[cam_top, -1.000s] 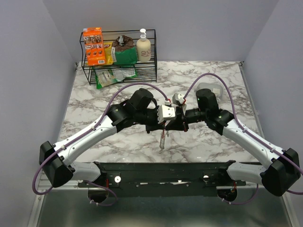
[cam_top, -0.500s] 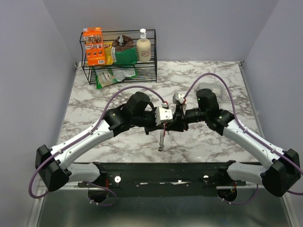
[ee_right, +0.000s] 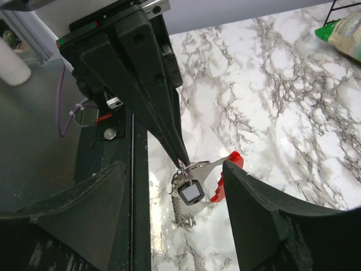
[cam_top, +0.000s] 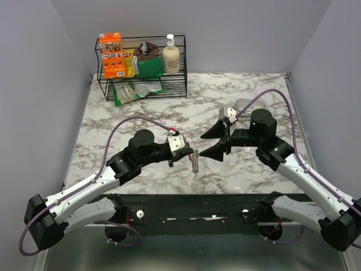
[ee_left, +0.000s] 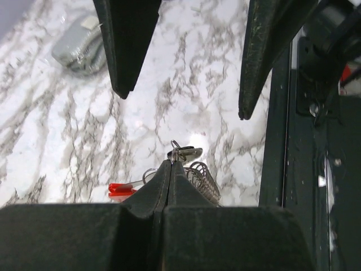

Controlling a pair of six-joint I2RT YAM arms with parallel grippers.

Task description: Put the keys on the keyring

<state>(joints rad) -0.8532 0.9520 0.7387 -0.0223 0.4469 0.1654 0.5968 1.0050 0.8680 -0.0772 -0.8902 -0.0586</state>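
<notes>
My left gripper [cam_top: 189, 153] is shut on the small wire loop [ee_left: 176, 149] of the keyring [cam_top: 194, 164], which hangs from its tips well above the marble. In the right wrist view the keyring [ee_right: 210, 167] shows its red curved side [ee_right: 227, 175], a grey coil [ee_right: 180, 213] and a small black square key [ee_right: 190, 192] dangling against it. My right gripper [cam_top: 215, 142] stands open just right of the keyring, touching nothing. In the left wrist view its two dark fingers [ee_left: 127, 51] hang above my shut left gripper [ee_left: 171, 164].
A wire rack [cam_top: 141, 84] with an orange box, bags and a soap bottle stands at the back left. A grey pouch [cam_top: 248, 105] lies behind the right arm. The black base rail [cam_top: 192, 206] runs along the near edge, below the keyring.
The right gripper has opened and drawn back to the right. The left gripper's tips have stayed nearly in place, keeping hold of the keyring, so the two grippers now stand apart.
</notes>
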